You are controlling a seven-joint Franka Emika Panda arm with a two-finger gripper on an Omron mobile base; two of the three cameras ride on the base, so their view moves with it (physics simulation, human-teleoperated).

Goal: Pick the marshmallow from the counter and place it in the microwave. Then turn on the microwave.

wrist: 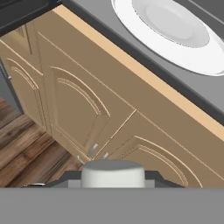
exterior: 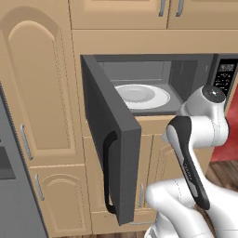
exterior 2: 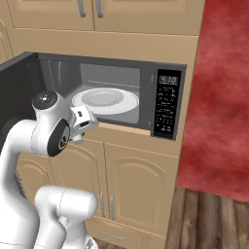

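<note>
We hold the marshmallow (wrist: 113,173) pinched in the gripper (wrist: 113,179) | microwave (exterior 2: 146,97) door (exterior: 111,139) open, plate (exterior 2: 105,101) inside bare | left: place marshmallow, shut door, start.

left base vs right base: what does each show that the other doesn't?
Left base view alone: the outer face of the open microwave door with its black vertical handle, and a tall arched cabinet door at left.

Right base view alone: the whole button panel with its lit display, the red wall at right, and a wide stretch of wooden floor.

Both: the microwave standing open, the white round plate inside it, tan lower cabinets, and the white arm in front of the opening.
</note>
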